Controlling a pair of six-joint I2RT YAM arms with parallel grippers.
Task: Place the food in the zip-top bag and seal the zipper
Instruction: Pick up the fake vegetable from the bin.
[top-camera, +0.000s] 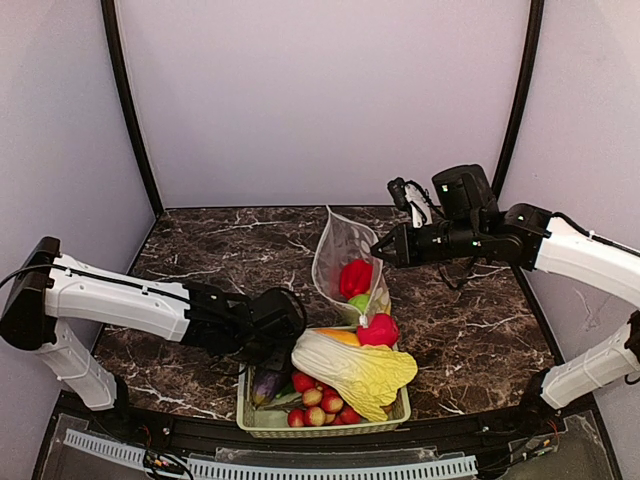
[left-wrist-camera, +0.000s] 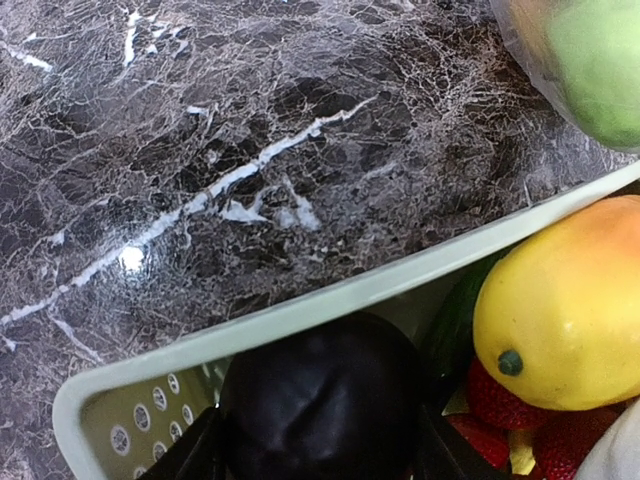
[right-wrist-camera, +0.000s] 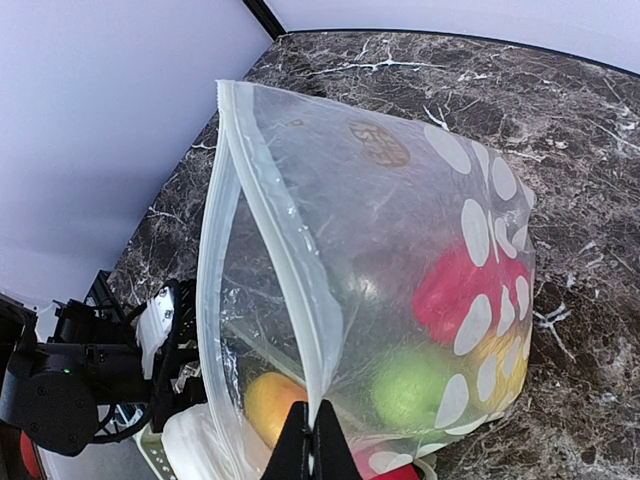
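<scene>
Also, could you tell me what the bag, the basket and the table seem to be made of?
The bag looks like thin clear plastic film, glossy and creased, with white dots; fruit shows through. The basket seems moulded pale green plastic, matte, with slots. The table looks like polished dark marble, white-veined and catching glare, possibly a printed laminate.

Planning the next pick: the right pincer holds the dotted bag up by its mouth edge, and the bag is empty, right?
Not empty. The right pincer does hold the dotted bag up by its mouth edge, but the right wrist view shows a red pepper and a green apple inside it.
</scene>
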